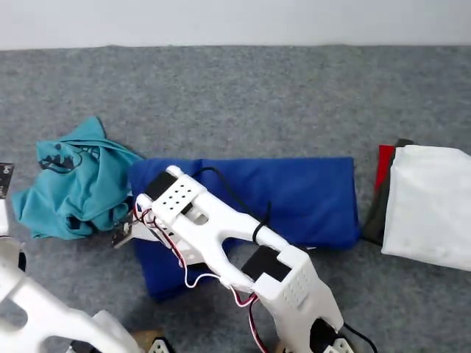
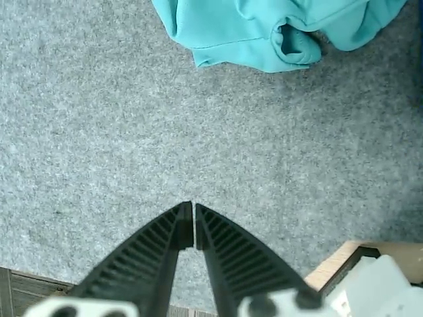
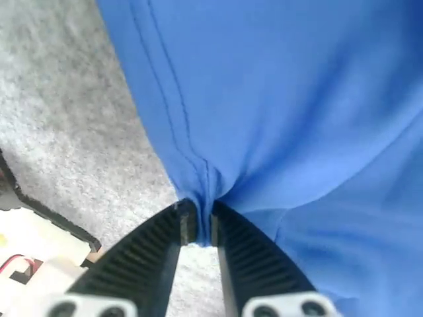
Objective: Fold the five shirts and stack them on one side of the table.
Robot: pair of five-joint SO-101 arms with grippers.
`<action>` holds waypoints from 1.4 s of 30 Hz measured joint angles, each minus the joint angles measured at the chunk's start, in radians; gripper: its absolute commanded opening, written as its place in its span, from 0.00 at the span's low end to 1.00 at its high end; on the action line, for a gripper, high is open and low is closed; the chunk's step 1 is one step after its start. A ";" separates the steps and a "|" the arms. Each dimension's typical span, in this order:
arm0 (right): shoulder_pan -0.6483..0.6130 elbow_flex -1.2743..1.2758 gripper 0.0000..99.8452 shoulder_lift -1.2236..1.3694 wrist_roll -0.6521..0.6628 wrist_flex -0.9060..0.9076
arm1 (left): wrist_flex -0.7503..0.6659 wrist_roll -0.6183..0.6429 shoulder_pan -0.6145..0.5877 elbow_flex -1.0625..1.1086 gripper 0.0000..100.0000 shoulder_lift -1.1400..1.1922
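Note:
A blue shirt point(image 1: 302, 195) lies partly folded in the middle of the grey table, and its hem point(image 3: 192, 165) is pinched by my right gripper point(image 3: 198, 228), which is shut on it. In the high view that arm stretches across the shirt's near left part, with the gripper point(image 1: 131, 226) at the shirt's near edge. Just left of the blue one lies a crumpled teal shirt point(image 1: 77, 180). My left gripper point(image 2: 193, 221) is shut on nothing over bare grey cloth, with the teal shirt point(image 2: 264, 30) some way beyond its tips.
At the right edge a folded white shirt point(image 1: 430, 206) tops a stack, with a red shirt point(image 1: 385, 165) and a dark one point(image 1: 377, 213) showing under it. A wooden edge point(image 2: 340, 261) and an arm base sit at the near side. The far strip of grey cloth point(image 1: 235, 95) is bare.

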 measured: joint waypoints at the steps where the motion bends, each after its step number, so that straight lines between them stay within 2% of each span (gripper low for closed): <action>1: 0.000 0.000 0.09 0.000 0.000 0.000 | 0.000 0.000 0.005 0.000 0.02 0.000; 5: 0.000 0.000 0.17 0.000 -0.023 0.005 | 0.000 0.000 0.025 0.000 0.02 0.000; 9: -0.015 0.002 0.17 -0.043 -0.058 0.018 | 0.000 0.000 0.031 0.000 0.02 0.000; 13: -0.083 0.000 0.18 -0.107 -0.081 0.018 | 0.000 0.000 0.032 0.000 0.02 0.000; 17: -0.135 0.000 0.22 -0.112 -0.124 0.018 | 0.000 0.000 0.032 0.000 0.02 0.000; 22: -0.160 0.000 0.23 -0.041 -0.209 -0.028 | 0.000 0.000 0.032 0.000 0.02 0.000; 33: -0.239 0.000 0.22 0.077 -0.230 -0.095 | 0.000 0.000 0.032 0.000 0.02 0.000; 36: -0.239 -0.014 0.19 0.098 -0.249 -0.126 | 0.000 0.000 0.032 0.000 0.02 0.000; 42: -0.199 -0.035 0.01 0.124 -0.262 -0.180 | 0.000 0.000 0.032 0.000 0.02 0.000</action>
